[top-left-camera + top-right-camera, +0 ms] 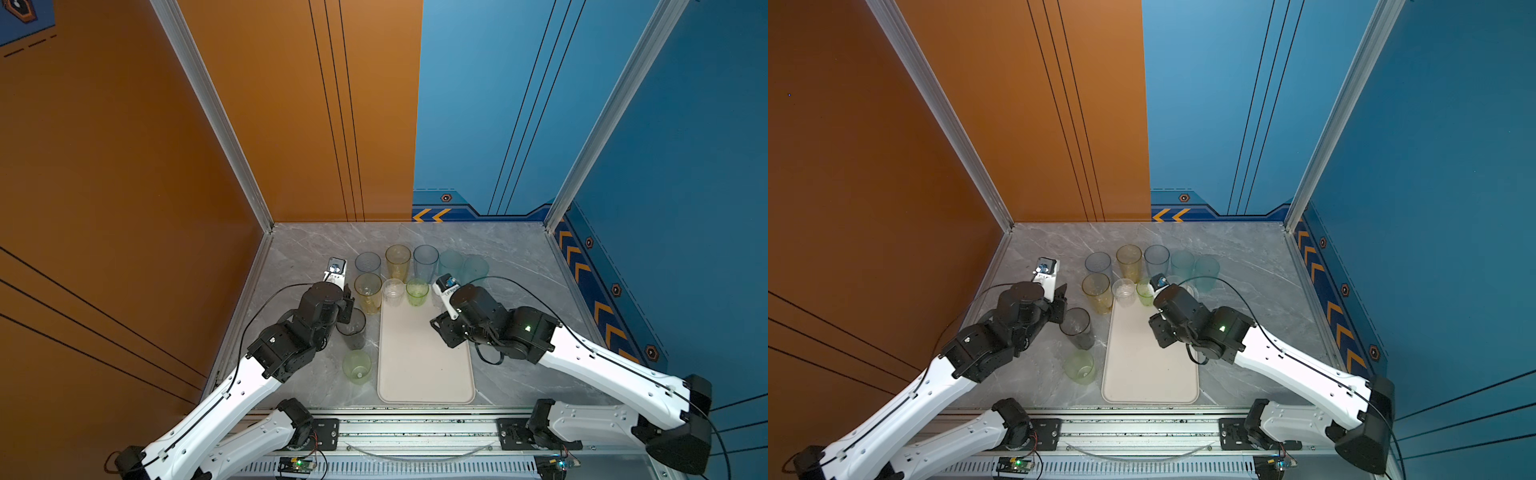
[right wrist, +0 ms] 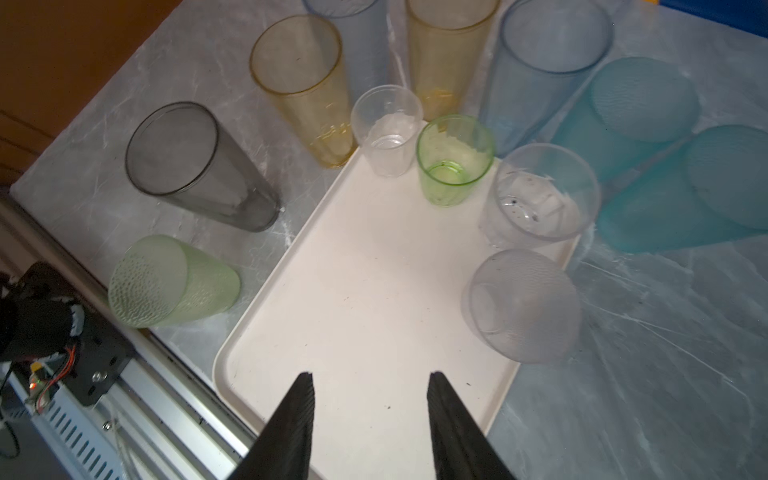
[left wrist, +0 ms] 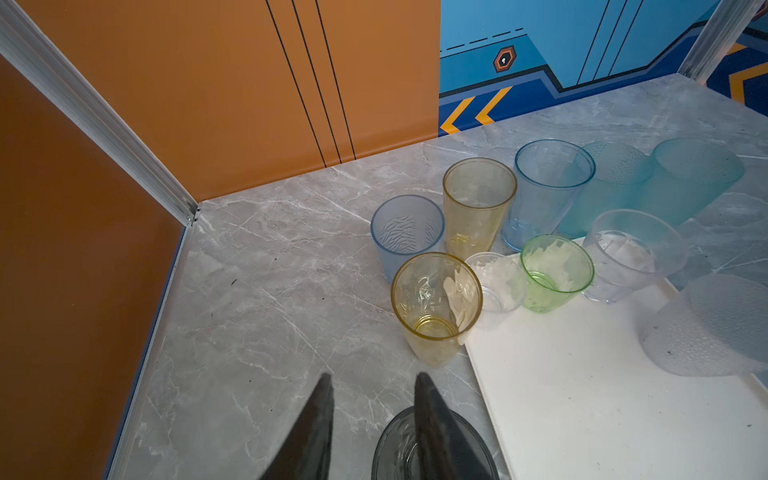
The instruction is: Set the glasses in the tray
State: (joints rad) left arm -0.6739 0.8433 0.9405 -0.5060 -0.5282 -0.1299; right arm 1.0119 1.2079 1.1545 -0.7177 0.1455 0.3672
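Grey marble table (image 1: 511,253): the smoky glass (image 1: 352,332) stands upright just beside the tray (image 1: 424,365), on the left arm's side. There the left gripper (image 3: 374,376) is open, well above the glass and off to its side; the right gripper (image 2: 370,374), open and empty, is above the tray.

This is a robot test cell in a lab, not a home. Aluminium posts (image 1: 213,108) frame printed orange and blue panels (image 1: 104,166) around a marble-look tabletop (image 1: 511,257). Two arms (image 1: 602,365) are bolted to a rail (image 1: 415,434) beside bare circuit boards (image 1: 297,463).
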